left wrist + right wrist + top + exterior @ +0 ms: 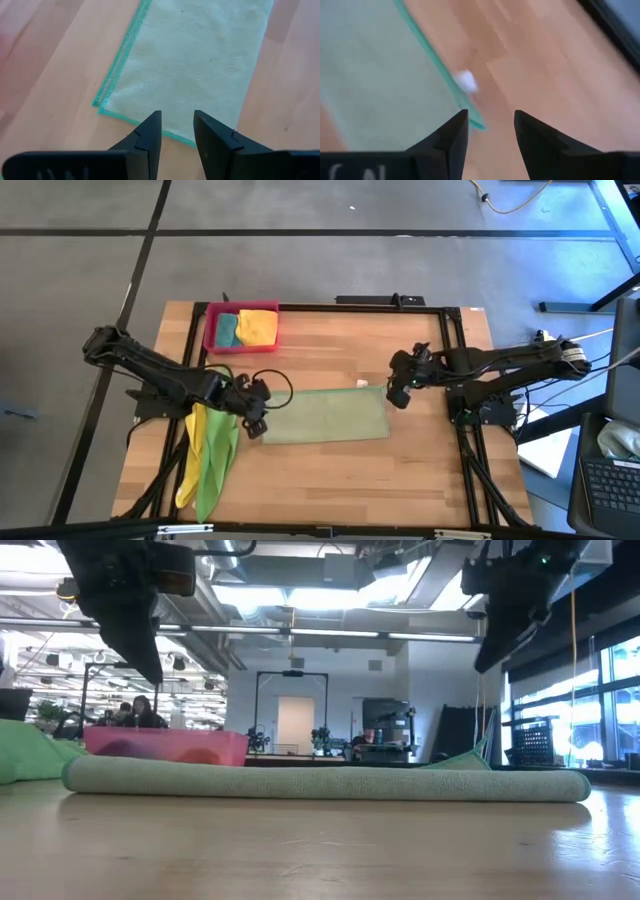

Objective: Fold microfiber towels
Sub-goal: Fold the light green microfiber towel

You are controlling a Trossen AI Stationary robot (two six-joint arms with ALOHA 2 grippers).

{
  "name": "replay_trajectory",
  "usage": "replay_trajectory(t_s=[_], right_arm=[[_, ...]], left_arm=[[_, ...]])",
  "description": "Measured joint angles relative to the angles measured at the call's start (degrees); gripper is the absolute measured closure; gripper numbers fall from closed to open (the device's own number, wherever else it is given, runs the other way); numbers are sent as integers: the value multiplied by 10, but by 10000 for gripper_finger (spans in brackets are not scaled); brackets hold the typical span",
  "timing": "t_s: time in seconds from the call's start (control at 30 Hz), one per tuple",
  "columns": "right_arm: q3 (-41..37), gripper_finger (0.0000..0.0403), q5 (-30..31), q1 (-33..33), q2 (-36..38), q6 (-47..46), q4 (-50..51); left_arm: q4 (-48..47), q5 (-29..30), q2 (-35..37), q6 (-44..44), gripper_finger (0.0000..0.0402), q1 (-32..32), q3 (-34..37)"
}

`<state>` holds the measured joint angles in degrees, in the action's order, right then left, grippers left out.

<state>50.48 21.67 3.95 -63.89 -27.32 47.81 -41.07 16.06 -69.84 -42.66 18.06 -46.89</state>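
Observation:
A pale olive-green towel [325,417] with a teal hem lies flat on the wooden table, folded over into a long strip; two hem layers show at its corner [102,107]. My left gripper [177,130] hangs open above the strip's left end [255,420], touching nothing. Above the towel's right far corner [475,122], my right gripper [491,127] is also open and clear of the cloth [398,395]. In the low view both grippers [150,665] [487,660] stand well above the towel [330,783].
A pink-red tray [212,330] at the far left holds a teal towel [227,328] and a yellow one [258,325]. A yellow towel [190,460] and a bright green towel [218,455] lie at the near left. A small white tag [466,80] lies by the towel's corner.

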Motion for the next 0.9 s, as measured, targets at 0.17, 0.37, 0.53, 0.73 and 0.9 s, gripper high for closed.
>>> replay_trajectory(t_s=[0.17,0.37,0.53,0.73,0.9], right_arm=[[-12,240,-71,5,5,-46,-193],[-69,240,-65,8,-73,-90,-324],[-72,240,-110,-13,-131,-144,-342],[-72,240,-183,-19,-166,-155,-272],[-38,249,-167,8,-140,-195,-341]], left_arm=[[11,24,0,-8,297,16,0],[22,71,-19,10,297,18,0],[27,65,-26,47,297,18,0],[25,56,-22,55,297,18,0],[7,48,12,58,297,19,1]])
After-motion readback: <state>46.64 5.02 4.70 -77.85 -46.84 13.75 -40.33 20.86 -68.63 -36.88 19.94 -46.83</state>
